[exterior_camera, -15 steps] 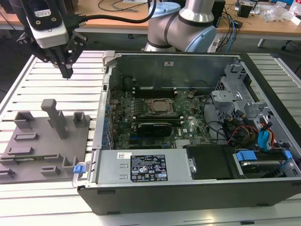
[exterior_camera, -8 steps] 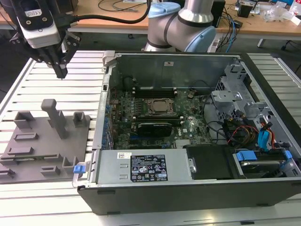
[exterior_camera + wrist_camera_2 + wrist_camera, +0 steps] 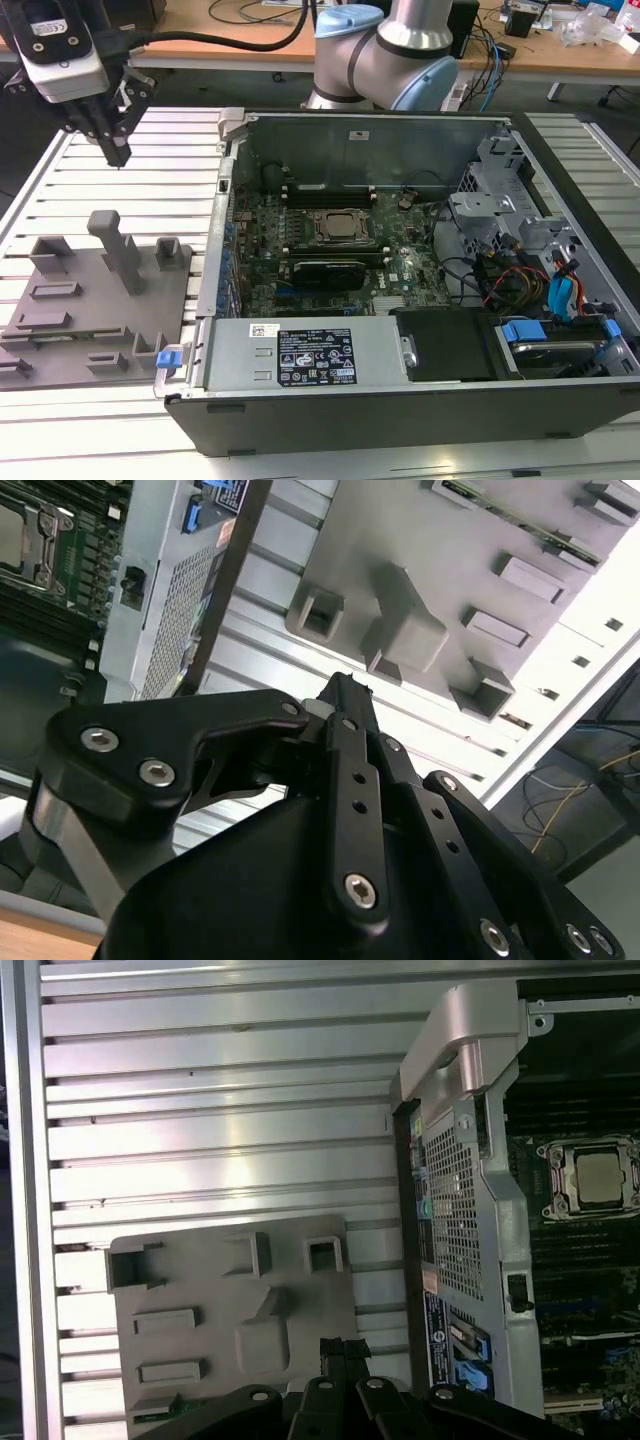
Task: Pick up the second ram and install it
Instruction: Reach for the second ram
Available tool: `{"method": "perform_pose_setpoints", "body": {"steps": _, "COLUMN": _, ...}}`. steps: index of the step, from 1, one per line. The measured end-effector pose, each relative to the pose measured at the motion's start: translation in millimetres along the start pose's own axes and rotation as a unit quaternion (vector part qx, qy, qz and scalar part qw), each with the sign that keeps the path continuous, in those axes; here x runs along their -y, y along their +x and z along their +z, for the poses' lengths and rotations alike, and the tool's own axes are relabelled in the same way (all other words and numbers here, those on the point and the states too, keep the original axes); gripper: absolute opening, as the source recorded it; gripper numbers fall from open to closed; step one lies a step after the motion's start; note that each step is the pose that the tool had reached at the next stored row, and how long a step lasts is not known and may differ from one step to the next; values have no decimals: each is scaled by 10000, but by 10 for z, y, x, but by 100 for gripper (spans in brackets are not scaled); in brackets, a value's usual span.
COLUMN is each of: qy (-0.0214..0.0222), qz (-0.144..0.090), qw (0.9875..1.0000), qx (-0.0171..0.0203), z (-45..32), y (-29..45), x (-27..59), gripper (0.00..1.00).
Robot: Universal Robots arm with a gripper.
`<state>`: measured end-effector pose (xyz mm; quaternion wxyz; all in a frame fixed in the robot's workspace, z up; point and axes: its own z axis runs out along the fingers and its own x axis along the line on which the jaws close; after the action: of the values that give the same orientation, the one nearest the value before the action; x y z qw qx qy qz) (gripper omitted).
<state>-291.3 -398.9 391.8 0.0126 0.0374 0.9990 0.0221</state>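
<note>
One gripper (image 3: pixel 117 156) hangs over the slatted table (image 3: pixel 170 170), at the upper left of the exterior view. Its fingers are pressed together to a single tip and carry nothing; both wrist views show the tips closed and bare.

At 6 o'clock from the gripper in the exterior view lies the grey tray (image 3: pixel 70 335), near the fingertips but apart from them. The second ram (image 3: pixel 520 522) rests in a pocket along one edge of that tray. It shows in the second wrist view as a thin green stick lying flat.

Judged against the tray's upright posts, that edge is the one nearest the exterior camera, on the side away from the computer case (image 3: pixel 400 400). This puts the stick at roughly 7 o'clock from the gripper. Its long axis runs with the tray's long pockets, close to the 9-to-3 line.

Assessment: the stick is not yet gripped. The memory slots (image 3: pixel 330 196) beside the CPU socket (image 3: pixel 338 227) lie at 4 o'clock, well apart from both gripper and stick.
</note>
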Motion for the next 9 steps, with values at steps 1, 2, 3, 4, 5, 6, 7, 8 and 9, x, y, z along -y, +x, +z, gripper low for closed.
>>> {"method": "perform_pose_setpoints", "body": {"steps": 1, "qy": 0, "qz": 0, "qw": 10000, "qx": 0, "z": 0, "y": 13, "x": 1, "gripper": 11}}
{"method": "perform_pose_setpoints", "body": {"steps": 2, "qy": 0, "qz": 0, "qw": 10000, "qx": 0, "z": 0, "y": 29, "x": 2, "gripper": 11}}
{"method": "perform_pose_setpoints", "body": {"steps": 3, "qy": 0, "qz": 0, "qw": 10000, "qx": 0, "z": -1, "y": 65, "x": 5, "gripper": 11}}
{"method": "perform_pose_setpoints", "body": {"steps": 4, "qy": 0, "qz": 0, "qw": 10000, "qx": 0, "z": -1, "y": 81, "x": 6, "gripper": 11}}
{"method": "perform_pose_setpoints", "body": {"steps": 5, "qy": 0, "qz": 1, "qw": 10000, "qx": 0, "z": -1, "y": 108, "x": 8, "gripper": 11}}
{"method": "perform_pose_setpoints", "body": {"steps": 6, "qy": 0, "qz": 1, "qw": 10000, "qx": 0, "z": -1, "y": 134, "x": 10, "gripper": 11}}
{"method": "perform_pose_setpoints", "body": {"steps": 7, "qy": 0, "qz": 0, "qw": 10000, "qx": 0, "z": -1, "y": 173, "x": 13, "gripper": 11}}
{"method": "perform_pose_setpoints", "body": {"steps": 8, "qy": 0, "qz": 0, "qw": 10000, "qx": 0, "z": -2, "y": 208, "x": 16, "gripper": 11}}
{"method": "perform_pose_setpoints", "body": {"steps": 9, "qy": 0, "qz": 0, "qw": 10000, "qx": 0, "z": -2, "y": 244, "x": 18, "gripper": 11}}
